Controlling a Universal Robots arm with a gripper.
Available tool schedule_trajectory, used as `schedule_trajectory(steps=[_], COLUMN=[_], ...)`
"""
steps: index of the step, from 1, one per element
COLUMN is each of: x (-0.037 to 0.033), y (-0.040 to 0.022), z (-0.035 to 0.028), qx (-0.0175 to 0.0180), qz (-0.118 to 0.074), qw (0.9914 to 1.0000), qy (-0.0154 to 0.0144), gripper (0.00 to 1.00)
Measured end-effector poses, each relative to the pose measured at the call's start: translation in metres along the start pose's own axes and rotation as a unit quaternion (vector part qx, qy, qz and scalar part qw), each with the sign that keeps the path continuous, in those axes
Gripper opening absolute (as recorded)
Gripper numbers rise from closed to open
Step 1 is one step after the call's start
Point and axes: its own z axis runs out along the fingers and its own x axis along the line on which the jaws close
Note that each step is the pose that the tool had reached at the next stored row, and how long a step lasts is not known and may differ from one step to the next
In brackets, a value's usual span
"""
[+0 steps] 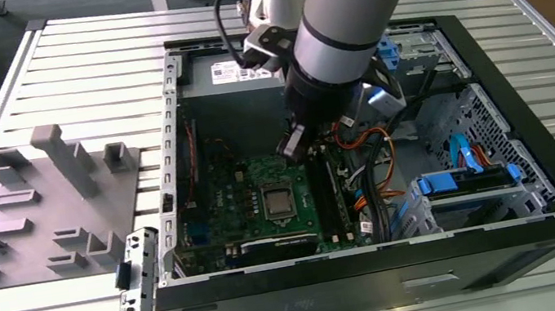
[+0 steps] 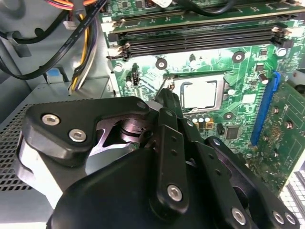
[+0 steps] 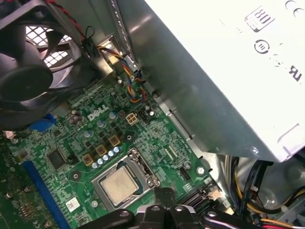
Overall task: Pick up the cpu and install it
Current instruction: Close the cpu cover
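Observation:
The cpu [image 1: 278,201] lies flat in its socket on the green motherboard [image 1: 227,188], silvery top up, inside the open black computer case [image 1: 383,272]. Both wrist views show the cpu [image 2: 199,93] [image 3: 117,186] seated within the socket frame. My gripper [image 1: 293,146] hangs above the board, just off the socket toward the memory slots. Its black fingers [image 2: 167,102] [image 3: 164,195] are shut together with nothing between them, the tips [image 2: 167,98] apart from the chip.
A silver power supply [image 3: 214,71] sits close beside the arm. A black fan [image 3: 24,76], memory slots [image 2: 200,40], cable bundles [image 1: 371,150] and a blue-tabbed drive cage [image 1: 468,176] crowd the case. A grey fixture block [image 1: 43,207] and a metal bracket [image 1: 136,271] lie outside.

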Motion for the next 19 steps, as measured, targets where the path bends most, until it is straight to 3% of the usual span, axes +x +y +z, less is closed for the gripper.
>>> schedule_trajectory(steps=[12, 19], x=[-0.0113, -0.0118], y=[0.0029, 0.0029], z=[0.0049, 0.0052], qx=[-0.0007, -0.0009], qz=[-0.006, -0.007], qw=[0.99998, 0.99997], qy=[-0.0004, -0.0006], gripper=[0.11, 0.11])
